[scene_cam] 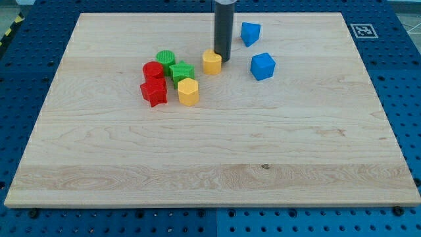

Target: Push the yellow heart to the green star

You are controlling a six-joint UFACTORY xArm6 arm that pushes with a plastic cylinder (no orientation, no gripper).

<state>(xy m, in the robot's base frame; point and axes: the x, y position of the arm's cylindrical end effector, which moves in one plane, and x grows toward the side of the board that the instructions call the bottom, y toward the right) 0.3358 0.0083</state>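
Note:
A yellow block that looks like the heart [212, 63] lies on the wooden board [210, 158], a little above its middle. My tip [223, 61] stands right against this block's right side. The green star [181, 71] lies a short way to the heart's left, with a small gap between them. A second yellow block, a hexagon-like shape [188, 91], lies just below the green star.
A green cylinder [165, 58] sits up and left of the green star. A red cylinder [153, 70] and a red star [154, 92] lie to the star's left. Two blue blocks lie right of my tip, one higher [250, 33] and one lower [262, 66].

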